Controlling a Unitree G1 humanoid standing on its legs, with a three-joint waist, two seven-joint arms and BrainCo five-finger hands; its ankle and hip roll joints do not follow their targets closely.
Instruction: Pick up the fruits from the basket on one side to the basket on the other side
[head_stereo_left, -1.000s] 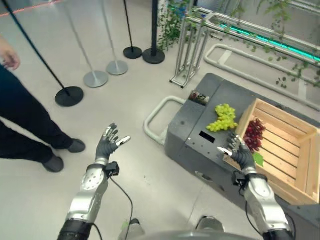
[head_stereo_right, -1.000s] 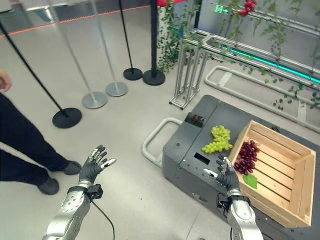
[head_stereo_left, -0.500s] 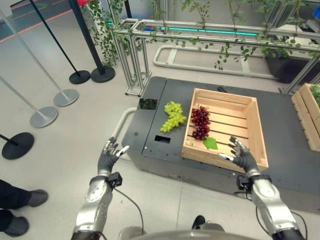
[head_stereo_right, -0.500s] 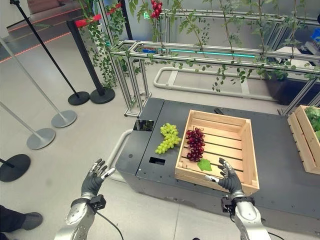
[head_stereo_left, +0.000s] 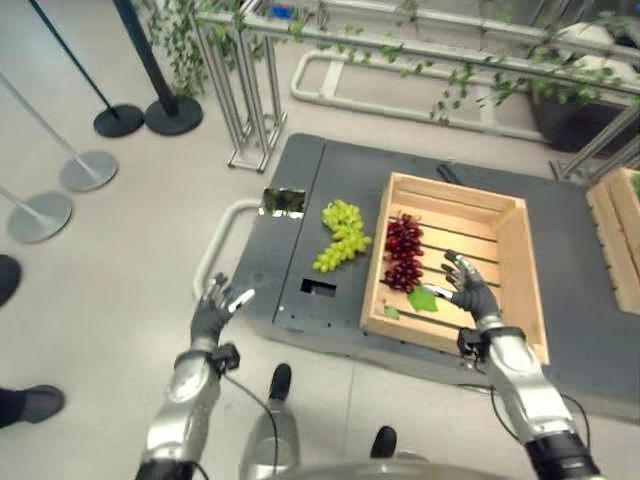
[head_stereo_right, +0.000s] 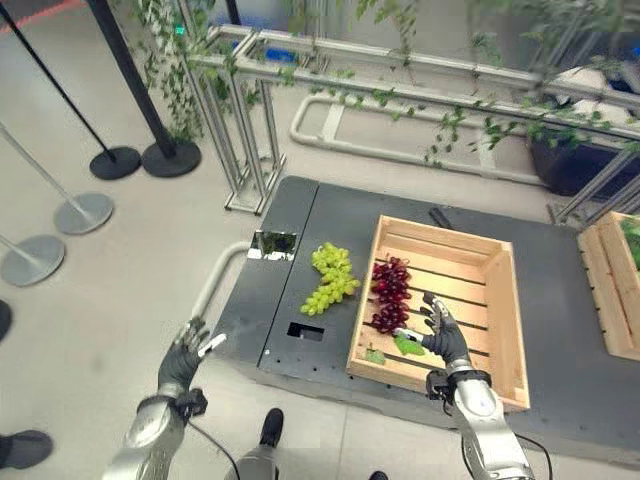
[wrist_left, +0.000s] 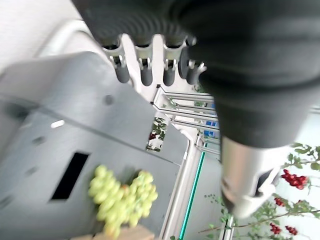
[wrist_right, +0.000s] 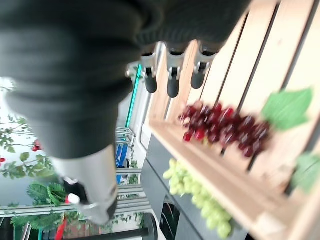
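Note:
A bunch of red grapes (head_stereo_left: 402, 252) lies at the left end of a wooden crate (head_stereo_left: 508, 273) on a dark grey platform (head_stereo_left: 325, 175). A bunch of green grapes (head_stereo_left: 340, 234) rests on the platform just left of the crate. My right hand (head_stereo_left: 468, 292) hovers open over the crate's near side, just right of the red grapes (wrist_right: 225, 128) and a green leaf (head_stereo_left: 422, 299). My left hand (head_stereo_left: 214, 311) is open in the air off the platform's left edge, empty, with the green grapes (wrist_left: 120, 200) ahead of it.
A second wooden crate (head_stereo_left: 615, 215) stands at the platform's right end. A metal trellis with vines (head_stereo_left: 240, 85) rises behind the platform. Stanchion bases (head_stereo_left: 85, 170) stand on the floor at left. A person's shoe (head_stereo_left: 32, 403) shows at lower left.
The camera has swung further, bringing the platform and crate nearer the middle. My right hand now sits over the crate beside the red grapes. Both hands stay open.

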